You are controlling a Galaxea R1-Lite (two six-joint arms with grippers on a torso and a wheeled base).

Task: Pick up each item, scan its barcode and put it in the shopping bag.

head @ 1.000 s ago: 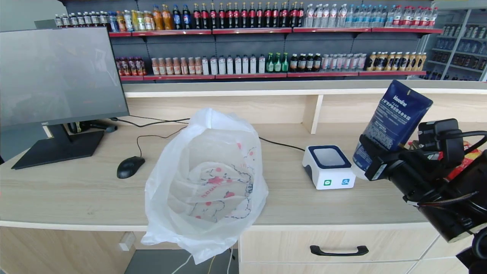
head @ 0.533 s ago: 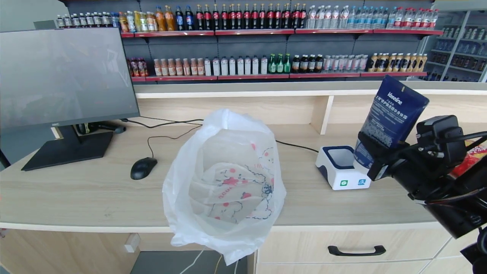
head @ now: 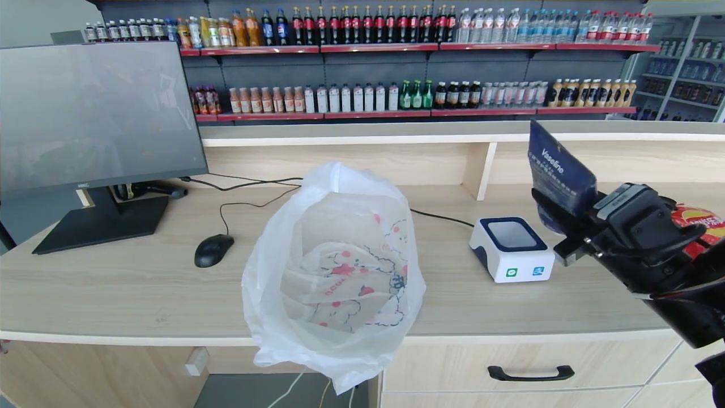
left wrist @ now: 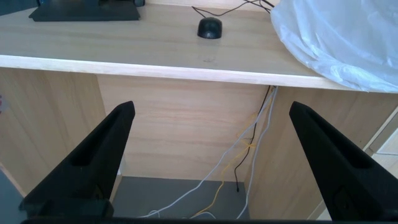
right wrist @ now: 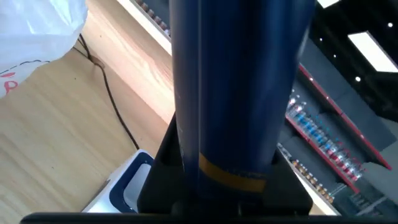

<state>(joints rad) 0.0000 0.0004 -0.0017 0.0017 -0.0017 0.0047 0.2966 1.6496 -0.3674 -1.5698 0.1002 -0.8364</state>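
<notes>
Right hand, gripping white-lettered blue pouch

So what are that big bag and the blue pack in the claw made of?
The shopping bag looks like thin, translucent plastic film: it crumples and its print shows through. The blue pack seems a flexible plastic pouch, slightly glossy, with a flat sealed top.

On the bench the monitor stands at left, then mouse, bag at the front edge, scanner; the pouch hangs right of the scanner.
</notes>
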